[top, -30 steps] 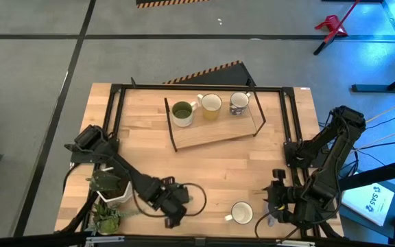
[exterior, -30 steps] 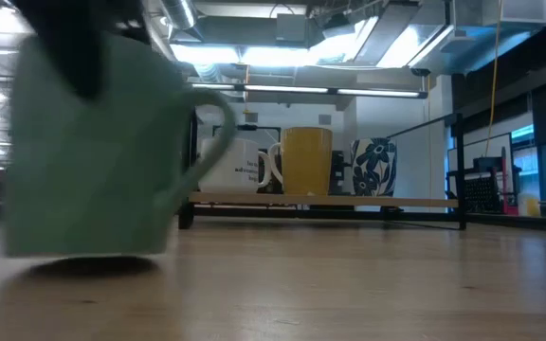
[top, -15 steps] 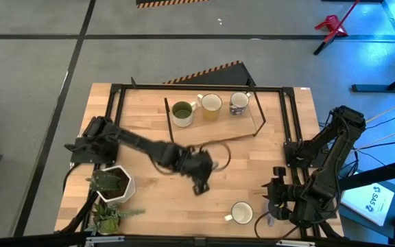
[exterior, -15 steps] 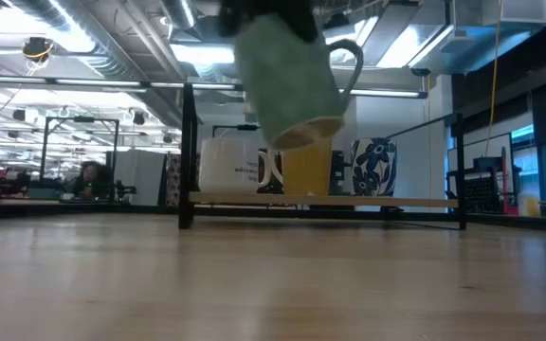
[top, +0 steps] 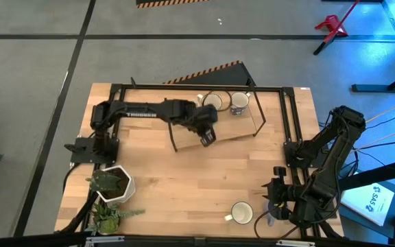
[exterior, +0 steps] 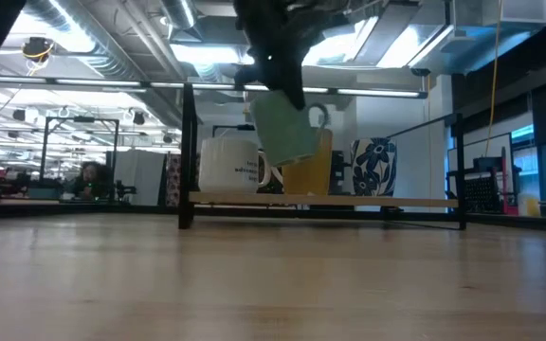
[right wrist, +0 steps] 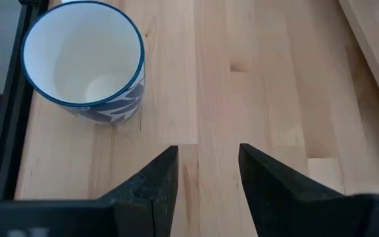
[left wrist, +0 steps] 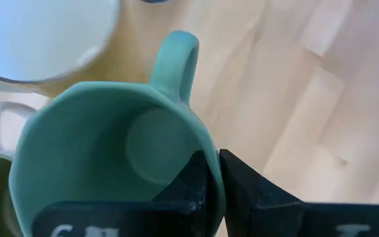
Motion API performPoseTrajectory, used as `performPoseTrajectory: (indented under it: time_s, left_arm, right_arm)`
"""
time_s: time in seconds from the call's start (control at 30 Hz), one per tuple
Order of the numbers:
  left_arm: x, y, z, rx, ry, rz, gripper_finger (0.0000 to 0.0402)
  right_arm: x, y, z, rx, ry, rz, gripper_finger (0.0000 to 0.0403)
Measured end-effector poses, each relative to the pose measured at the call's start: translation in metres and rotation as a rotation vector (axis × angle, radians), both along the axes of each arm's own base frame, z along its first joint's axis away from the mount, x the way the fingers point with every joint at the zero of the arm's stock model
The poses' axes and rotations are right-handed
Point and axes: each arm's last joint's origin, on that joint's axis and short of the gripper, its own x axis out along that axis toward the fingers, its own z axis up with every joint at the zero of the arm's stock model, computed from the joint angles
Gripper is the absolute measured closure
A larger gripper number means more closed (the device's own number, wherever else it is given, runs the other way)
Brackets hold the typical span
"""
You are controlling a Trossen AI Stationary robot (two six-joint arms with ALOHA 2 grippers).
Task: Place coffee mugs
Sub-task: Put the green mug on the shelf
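Hanging over the wooden rack (top: 218, 134) at the table's far side, the left gripper (top: 207, 134) is seen pinched on the rim of a teal-green mug (left wrist: 110, 158); one finger lies inside the wall, one outside. The mug is held off the board, tilted in the low view (exterior: 287, 128), handle pointing away from the gripper. Behind it on the rack are noted a white mug (exterior: 227, 166), a yellow mug (exterior: 313, 169) and a blue-patterned mug (exterior: 373, 167). The right gripper (right wrist: 206, 174) is parked well above the table's near right, fingers spread and empty, near a blue-and-white mug (right wrist: 84, 62).
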Motion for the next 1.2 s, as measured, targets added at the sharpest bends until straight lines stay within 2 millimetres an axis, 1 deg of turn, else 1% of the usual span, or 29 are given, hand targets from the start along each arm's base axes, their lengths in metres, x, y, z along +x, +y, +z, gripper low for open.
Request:
performPoseTrajectory:
  time_s: [0.07,0.13,0.23,0.33,0.5,0.77,1.0,1.07,1.13,1.2]
  left_arm:
    - [0.000,0.006,-0.001,-0.003,0.007,0.007,0.0385]
    - [0.000,0.006,-0.003,-0.006,0.017,-0.019,0.0385]
    - [0.004,0.002,-0.008,-0.019,0.023,-0.058,0.0385]
    - [0.009,-0.004,-0.019,-0.035,0.060,-0.093,0.0385]
    - [0.015,-0.012,-0.034,-0.008,0.111,-0.103,0.0385]
    - [0.015,-0.012,-0.034,0.046,0.118,-0.086,0.0385]
    - [0.015,-0.013,-0.035,0.027,0.114,-0.099,0.0385]
    - [0.016,-0.013,-0.034,0.044,0.115,-0.097,0.0373]
    - [0.016,-0.012,-0.034,0.084,0.119,-0.082,0.0353]
    - [0.016,-0.011,-0.033,0.103,0.120,-0.106,0.0330]
  right_arm:
    - [0.000,0.000,0.000,-0.001,0.001,0.000,0.0253]
    - [0.000,0.000,0.000,0.000,0.000,-0.001,0.0253]
    - [-0.001,-0.001,0.000,0.003,0.004,-0.022,0.0253]
    - [-0.001,-0.002,0.000,0.000,0.009,-0.035,0.0253]
    - [-0.002,-0.003,-0.001,0.001,0.010,-0.046,0.0253]
    - [-0.001,-0.003,0.000,0.000,0.006,-0.048,0.0253]
    - [-0.001,-0.003,0.000,-0.004,0.005,-0.049,0.0253]
    - [-0.002,-0.003,0.000,-0.004,0.005,-0.050,0.0253]
    - [-0.002,-0.003,-0.001,-0.004,0.006,-0.052,0.0253]
    - [-0.002,-0.004,0.000,-0.011,0.001,-0.053,0.0253]
